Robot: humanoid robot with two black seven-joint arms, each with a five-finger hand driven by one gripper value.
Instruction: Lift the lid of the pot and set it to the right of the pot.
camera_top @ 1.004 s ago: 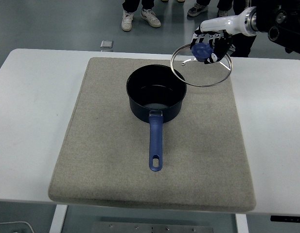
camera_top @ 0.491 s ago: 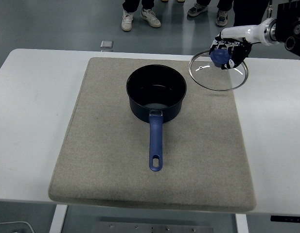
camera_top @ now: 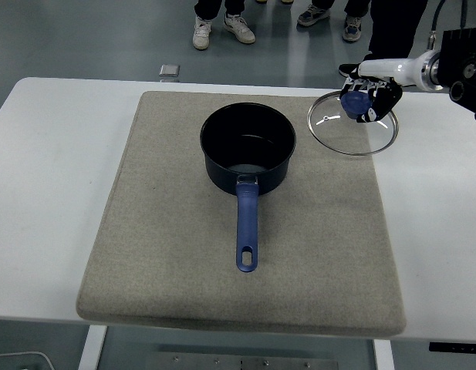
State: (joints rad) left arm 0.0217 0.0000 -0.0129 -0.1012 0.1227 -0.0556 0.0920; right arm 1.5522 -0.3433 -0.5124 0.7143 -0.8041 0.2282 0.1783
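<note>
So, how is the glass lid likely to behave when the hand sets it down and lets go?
The lid looks like glass in a metal rim, so probably stiff but breakable if dropped. The right hand grips only its blue knob, so it may tilt. It hangs over the mat's edge and might rock there.

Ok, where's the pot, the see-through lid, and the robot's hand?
pot (camera_top: pixel 248 154), head view, on the dark inside bottom.
lid (camera_top: pixel 342 135), head view, on the clear glass left of the blue knob.
right hand (camera_top: pixel 367 100), head view, on the fingers wrapped around the lid's knob.
</note>
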